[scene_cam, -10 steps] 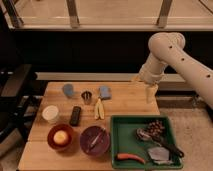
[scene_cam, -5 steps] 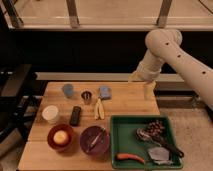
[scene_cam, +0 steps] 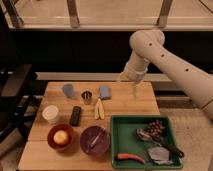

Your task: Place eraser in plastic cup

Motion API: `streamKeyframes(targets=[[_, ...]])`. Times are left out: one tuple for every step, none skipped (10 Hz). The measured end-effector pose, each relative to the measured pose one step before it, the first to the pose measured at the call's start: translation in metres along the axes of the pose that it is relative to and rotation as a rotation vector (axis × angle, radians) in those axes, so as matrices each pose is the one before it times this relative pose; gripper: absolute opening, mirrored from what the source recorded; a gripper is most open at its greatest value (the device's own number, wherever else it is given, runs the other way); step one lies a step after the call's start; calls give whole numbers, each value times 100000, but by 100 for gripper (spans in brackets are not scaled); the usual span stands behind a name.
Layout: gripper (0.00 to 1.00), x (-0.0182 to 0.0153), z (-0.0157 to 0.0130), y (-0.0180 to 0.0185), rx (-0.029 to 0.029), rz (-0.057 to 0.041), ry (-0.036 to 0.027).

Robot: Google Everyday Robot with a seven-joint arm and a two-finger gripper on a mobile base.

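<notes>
Several risks are judged from here. The eraser [scene_cam: 75,115] is closely flanked: a white round container [scene_cam: 50,113] stands just beside it on the side away from the tool [scene_cam: 134,91], and a yellow banana-like piece [scene_cam: 99,108] lies between it and the tool. If the descent is misjudged, the yellow piece could be pushed or seized instead. The bar lies low and flat on the table [scene_cam: 135,107], so it could be lost from a shallow grasp. At the drop, the light plastic cup [scene_cam: 68,90] could be tipped by the long bar, or the small metal cup [scene_cam: 87,97] near it could be struck or mistaken for it.

The tool is hung over the back of the table, beyond the green tray [scene_cam: 116,137]. It is partly open, and the eraser is not held by it. The eraser is well apart from the tool, off to the left of the view and nearer the front edge. The plastic cup is stood upright behind the eraser, also well apart from the tool.
</notes>
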Motion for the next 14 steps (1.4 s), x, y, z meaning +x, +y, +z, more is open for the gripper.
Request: streamKeyframes(targets=[[74, -576, 417, -509, 163, -1945, -386], [74, -915, 540, -821, 408, -2601, -618], [74, -653, 370, -578, 416, -1568, -418], [74, -851, 577, -586, 490, -2476, -764], [74, 17, 20, -29, 160, -5, -17], [74, 115, -59, 145, 7, 289, 84], [74, -31, 29, -29, -33, -78, -33], [74, -71, 24, -116, -40, -242, 47], [74, -6, 28, -19, -142, -330, 199], [74, -69, 118, 22, -37, -749, 119], [74, -509, 413, -374, 357, -1388, -517], [74, -1182, 1056, -852, -268, -2307, -690], [74, -989, 945, -776, -62, -1126, -1048], [74, -1551, 1543, -1288, 176, -1923, -1804]])
